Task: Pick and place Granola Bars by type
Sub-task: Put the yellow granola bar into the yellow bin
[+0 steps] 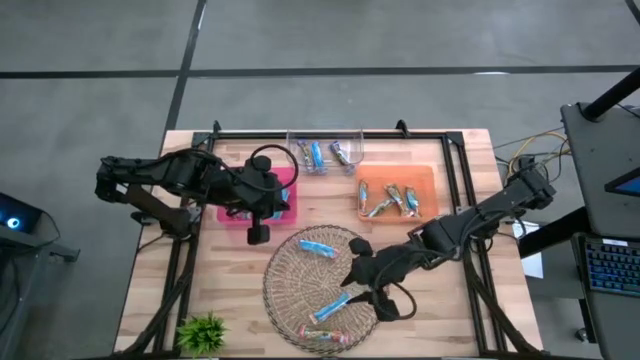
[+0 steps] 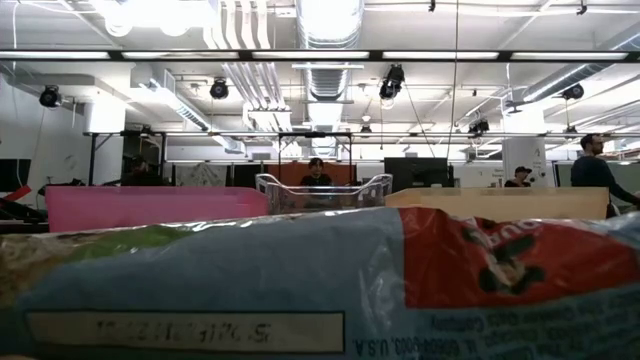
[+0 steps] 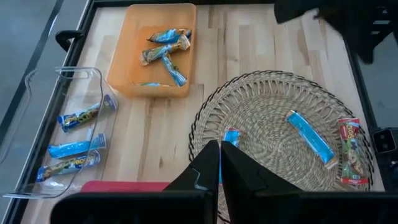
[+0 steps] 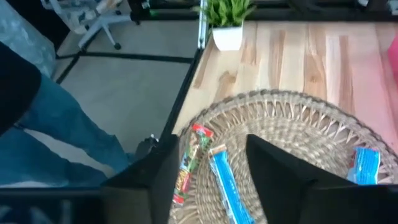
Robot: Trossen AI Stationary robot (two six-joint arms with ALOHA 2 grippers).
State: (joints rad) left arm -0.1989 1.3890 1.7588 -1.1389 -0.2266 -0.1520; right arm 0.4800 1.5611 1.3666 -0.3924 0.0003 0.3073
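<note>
The right gripper (image 1: 352, 283) hangs high over the round wicker mat (image 1: 290, 262) in the middle of the desk (image 1: 460, 320), its jaws spread open with a long blue bar (image 4: 225, 182) lying between them in the right wrist view. Just beside that bar, toward the mat's edge, lies a red-and-green bar (image 4: 188, 160). A third, blue-wrapped bar (image 1: 317, 247) rests on the far part of the mat, well apart from the other two.

The sorted bars sit in the trays along the back of the desk: several in the orange tray (image 1: 428, 178), a few in the clear tray (image 1: 352, 138). The pink tray (image 1: 288, 212) holds blue-wrapped bars, though the left arm covers much of it. The left gripper (image 3: 219, 163) hovers at the near edge of that pink tray with its jaws closed on nothing.

The step in hand looks like a pick of the long blue bar. To do it well, the right gripper should come down squarely across the bar's narrow width, near its middle, so the wrapper does not twist out. It should stay clear of the red-and-green bar alongside, or both may lift together. The woven surface is uneven, so the jaws need to reach mat level before they close.
</note>
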